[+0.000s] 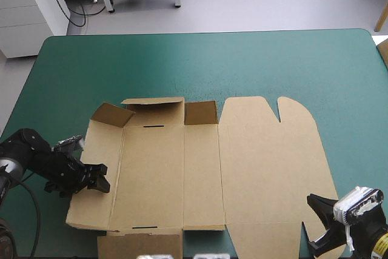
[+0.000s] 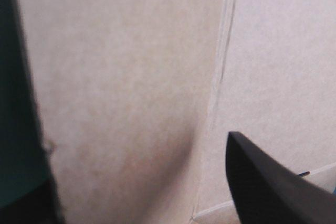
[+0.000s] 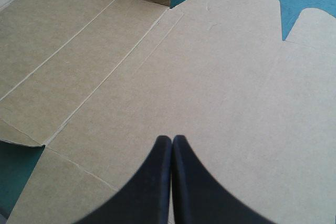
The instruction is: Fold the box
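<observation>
Your left gripper (image 1: pixel 103 179) stands spread, fingers either side of the left wall panel (image 1: pixel 100 147) of the box (image 1: pixel 242 162), which lies mostly flat ahead of it. Your right gripper (image 3: pixel 172 148) is pinched closed and empty, over the lid (image 3: pixel 226 77). This looks like wall-raising: next, clamp that panel and tip it upright.

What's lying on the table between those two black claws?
Only the box, a mostly flat brown sheet. The left gripper is over its left panel, the right gripper over its near right corner; the high view shows this.

Bare teal-green cover (image 1: pixel 200 59) beyond the box (image 1: pixel 260 162), its far flaps (image 1: pixel 154 111) raised.
</observation>
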